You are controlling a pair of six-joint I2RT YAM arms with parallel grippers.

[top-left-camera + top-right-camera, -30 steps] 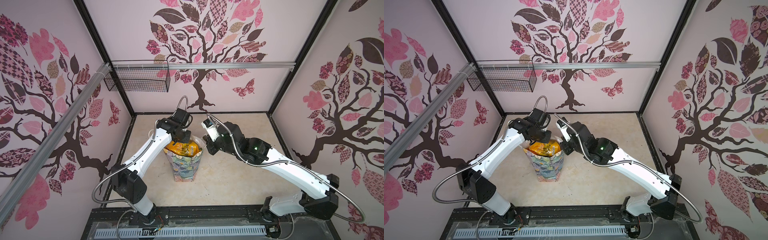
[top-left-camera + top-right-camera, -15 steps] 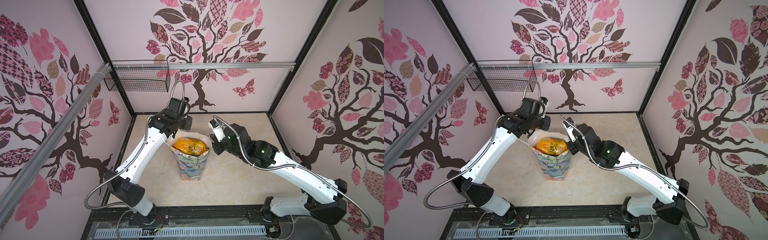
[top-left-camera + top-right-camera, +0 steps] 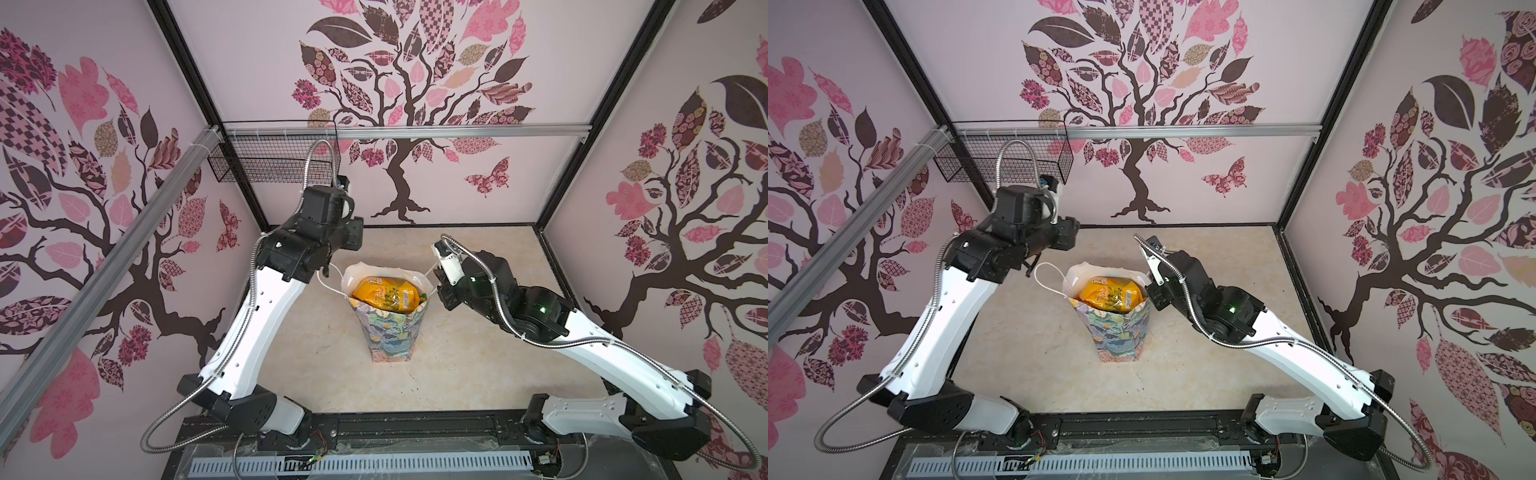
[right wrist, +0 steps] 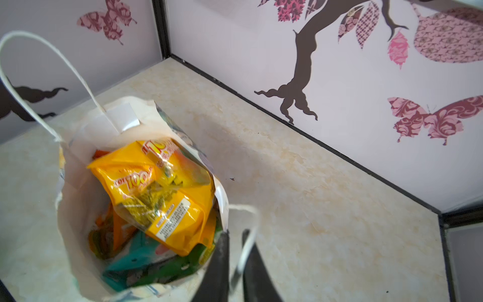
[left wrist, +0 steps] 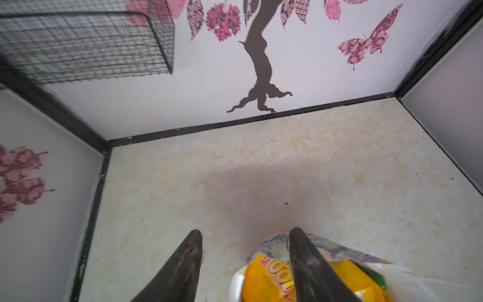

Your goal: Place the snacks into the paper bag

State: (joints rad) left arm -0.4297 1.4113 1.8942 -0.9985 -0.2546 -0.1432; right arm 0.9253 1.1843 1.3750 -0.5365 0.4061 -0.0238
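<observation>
The paper bag (image 3: 388, 332) stands upright near the middle of the bench (image 3: 478, 353), well clear of every edge, its mouth open. The snacks are inside it. A large yellow packet (image 4: 156, 188) lies on top, level with the rim in both top views, and orange, teal (image 4: 136, 251) and green (image 4: 170, 269) packets sit beneath it.

The left gripper (image 5: 245, 230) hangs over the bag's rim on the left-edge side, its fingers spread wide with nothing between them – released.

The right gripper (image 4: 235, 235) is at the opposite rim. Its fingers are a little apart, and the near cord handle (image 4: 244, 207) is held between them. The far handle (image 4: 78, 75) arches free.
</observation>
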